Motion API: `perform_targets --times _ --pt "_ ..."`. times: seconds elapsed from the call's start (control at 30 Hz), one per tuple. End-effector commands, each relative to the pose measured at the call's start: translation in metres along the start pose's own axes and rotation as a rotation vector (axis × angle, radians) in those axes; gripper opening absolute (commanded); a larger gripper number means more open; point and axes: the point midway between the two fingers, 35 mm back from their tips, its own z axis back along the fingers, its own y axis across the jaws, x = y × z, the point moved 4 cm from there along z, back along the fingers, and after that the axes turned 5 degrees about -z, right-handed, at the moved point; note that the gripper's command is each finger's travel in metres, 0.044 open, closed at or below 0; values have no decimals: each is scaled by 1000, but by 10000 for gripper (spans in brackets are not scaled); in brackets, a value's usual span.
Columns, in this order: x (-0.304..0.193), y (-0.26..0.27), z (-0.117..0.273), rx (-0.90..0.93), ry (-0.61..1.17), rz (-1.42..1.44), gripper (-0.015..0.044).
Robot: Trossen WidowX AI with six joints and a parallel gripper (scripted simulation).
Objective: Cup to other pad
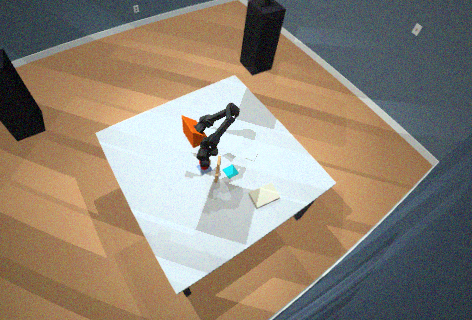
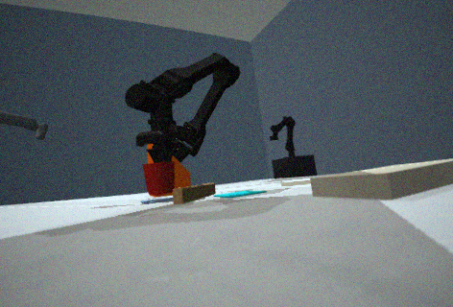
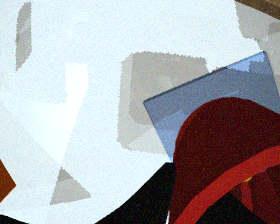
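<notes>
The red cup (image 1: 205, 168) (image 2: 158, 180) (image 3: 225, 122) hangs nearly upright, a little above the blue pad (image 1: 199, 171) (image 2: 155, 201) (image 3: 192, 92). My gripper (image 1: 204, 162) (image 2: 160, 161) (image 3: 180, 172) is shut on the cup's wall, with one finger inside the rim and one outside. A yellow marble (image 3: 248, 179) shows partly inside the cup in the wrist view; the rest of the inside is mostly hidden. The cyan pad (image 1: 230, 171) (image 2: 240, 194) lies flat on the table, with nothing on it.
A low wooden bar (image 1: 218, 170) (image 2: 194, 193) (image 3: 260, 6) stands between the two pads. An orange wedge (image 1: 192, 132) (image 2: 181, 176) (image 3: 6, 182) stands behind the cup, near the arm. A cream block (image 1: 265, 195) (image 2: 350, 186) lies beyond the cyan pad.
</notes>
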Motion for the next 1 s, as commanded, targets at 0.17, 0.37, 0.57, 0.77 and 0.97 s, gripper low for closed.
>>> perform_targets --times 0.17,0.37,0.57,0.77,0.97 --pt "0 -1 32 -9 1 5 0" --pt "0 0 35 -8 -3 -1 0" --pt "0 0 35 -8 -3 -1 0" --pt "0 0 35 -8 -3 -1 0" --pt "3 0 35 -9 -2 0 0"
